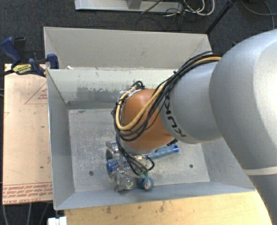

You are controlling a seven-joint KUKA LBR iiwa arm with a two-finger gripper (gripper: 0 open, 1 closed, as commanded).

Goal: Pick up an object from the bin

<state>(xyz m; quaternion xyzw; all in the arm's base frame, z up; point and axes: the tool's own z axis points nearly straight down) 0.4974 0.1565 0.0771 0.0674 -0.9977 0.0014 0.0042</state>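
My gripper [123, 175] is low over the bin floor near the front wall, just left of the middle, partly hidden under the arm's orange cover. A small teal round piece [146, 183] lies right beside it on the right. Against its left side sits a small blue thing [112, 167], whose shape I cannot make out. A blue pen-like stick [167, 151] lies on the floor to the upper right, one end hidden under the cover.
The arm and its orange cover with looped cables reach in from the right and hide the middle of the bin. The front wall is close below the gripper. Bare scuffed floor shows to the left and right.
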